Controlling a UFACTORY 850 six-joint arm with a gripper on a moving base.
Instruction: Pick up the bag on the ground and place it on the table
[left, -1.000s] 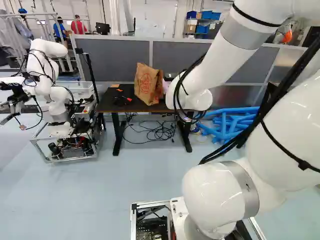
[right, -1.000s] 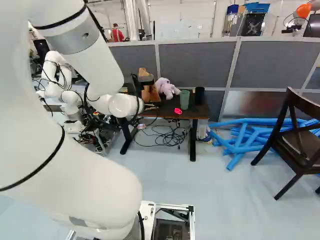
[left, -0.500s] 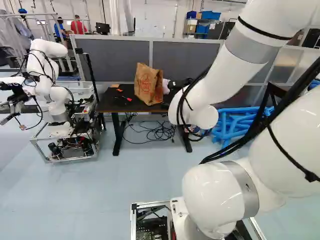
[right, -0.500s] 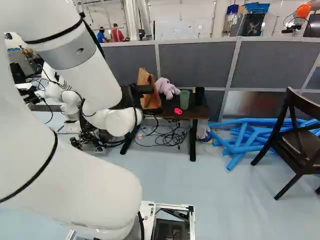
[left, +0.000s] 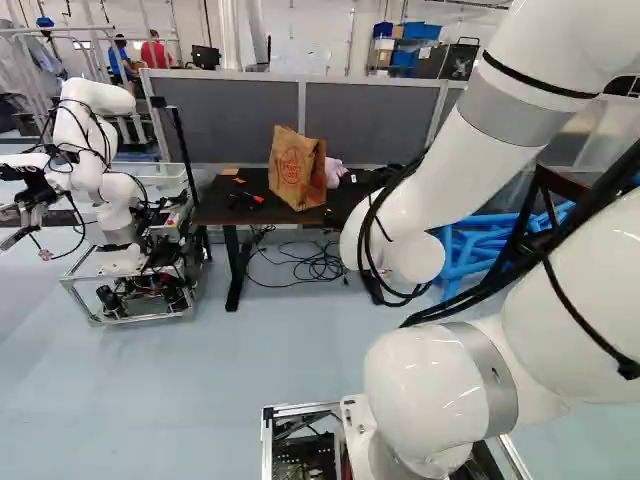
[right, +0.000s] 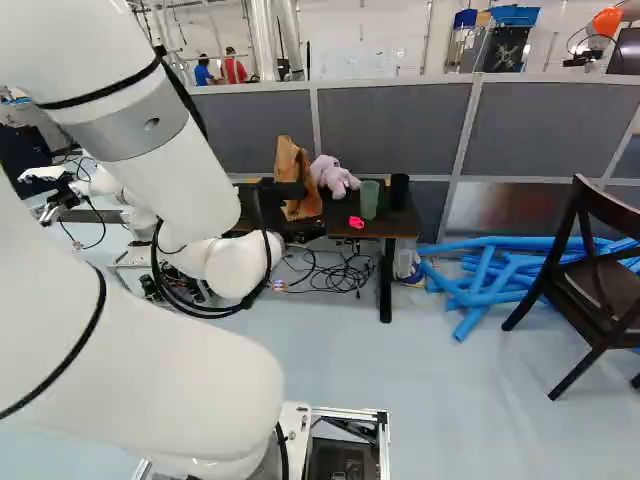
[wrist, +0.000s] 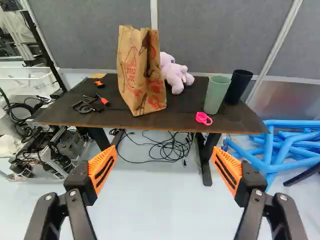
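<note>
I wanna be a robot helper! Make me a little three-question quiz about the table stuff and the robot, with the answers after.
1. True or false: the paper bag stands on the table.
2. Which one is right beside the green cup?
a) the chair
b) the black cup
c) the red screwdriver
3. Fill in "open" or "shut": the robot's jaws are ____.

Key: 1 true; 2 b; 3 open.

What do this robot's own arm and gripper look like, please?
The arm is glossy white with rounded joints, grey bands, thin black straps and black cables along it. The gripper is black, its two fingers carrying orange pads with dark slots.
</note>
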